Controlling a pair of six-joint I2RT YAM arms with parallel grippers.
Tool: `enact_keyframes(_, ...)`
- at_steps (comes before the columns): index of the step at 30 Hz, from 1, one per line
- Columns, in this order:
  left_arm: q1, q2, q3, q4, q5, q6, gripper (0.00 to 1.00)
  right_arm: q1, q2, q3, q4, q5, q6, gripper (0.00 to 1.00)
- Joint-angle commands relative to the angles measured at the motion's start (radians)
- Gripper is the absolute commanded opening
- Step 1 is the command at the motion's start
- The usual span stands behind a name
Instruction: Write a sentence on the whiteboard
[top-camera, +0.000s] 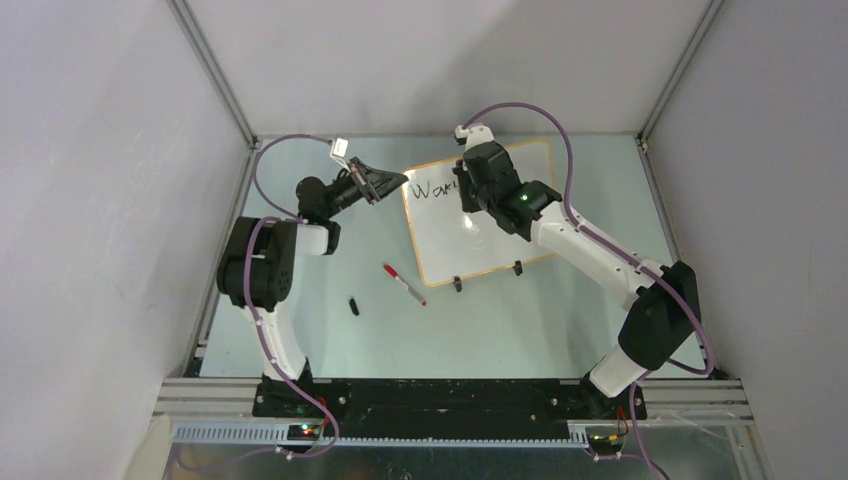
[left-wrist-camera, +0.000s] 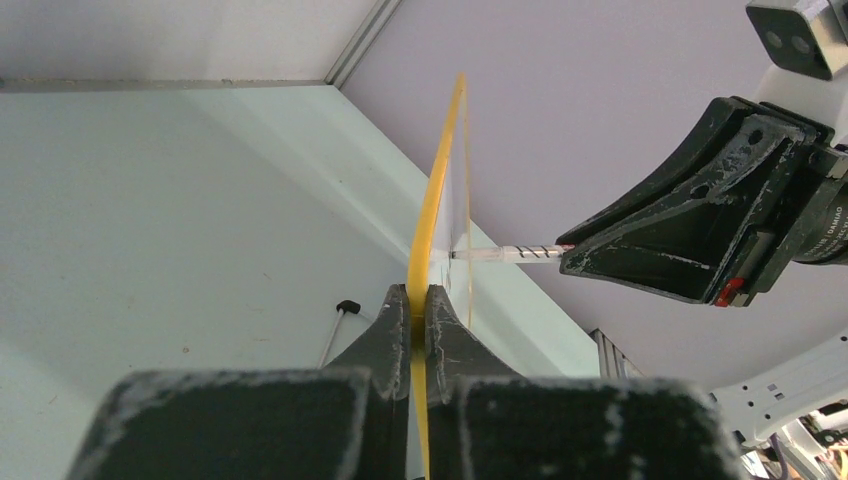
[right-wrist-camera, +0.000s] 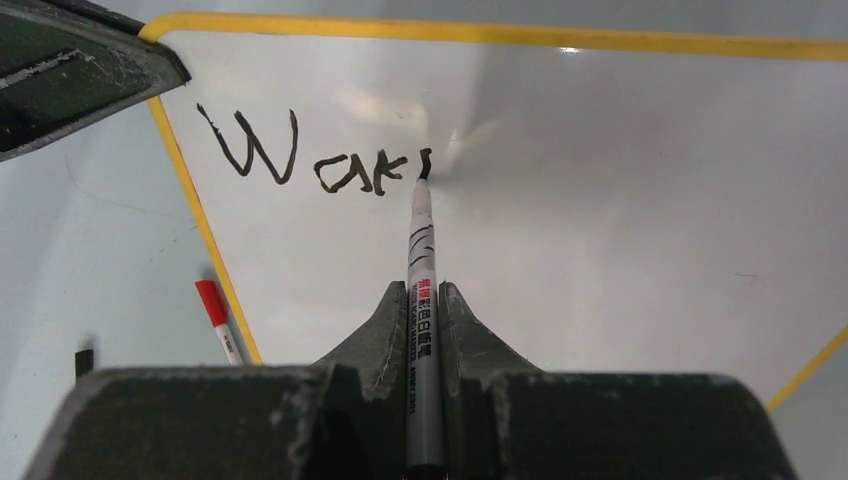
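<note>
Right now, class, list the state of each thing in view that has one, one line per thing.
Rectangular glossy white whiteboard with orange-tan frame: clamped at its edge.
Black handwritten sentence: unfinished, first letters only.
Grey-barrelled marker: uncapped, tip on whiteboard.
Red-capped white marker: capped, lying loose.
Small black cap: off, lying loose.
Left pincer: shut on whiteboard.
Right pincer: shut on marker.

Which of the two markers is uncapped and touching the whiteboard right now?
The marker clamped in the right gripper: its bare black tip touches the whiteboard. The red-capped marker lies loose on the table, off the board.
</note>
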Motion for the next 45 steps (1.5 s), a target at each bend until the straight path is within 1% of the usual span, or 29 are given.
enact_keyframes(1,-0.010,-0.025,0.015,0.000,0.038,0.071,0.00,0.007,-0.023,-0.017,-0.021,0.040,0.001,0.00)
enact_keyframes(11,-0.011,-0.025,0.012,0.000,0.039,0.070,0.00,0.004,-0.019,-0.003,-0.012,0.053,-0.006,0.00)
enact_keyframes(27,-0.010,-0.025,0.015,0.000,0.038,0.071,0.00,-0.009,0.018,0.089,-0.026,0.029,-0.006,0.00)
enact_keyframes(45,-0.010,-0.023,0.016,-0.001,0.040,0.069,0.00,-0.007,0.021,0.093,-0.029,-0.007,-0.006,0.00)
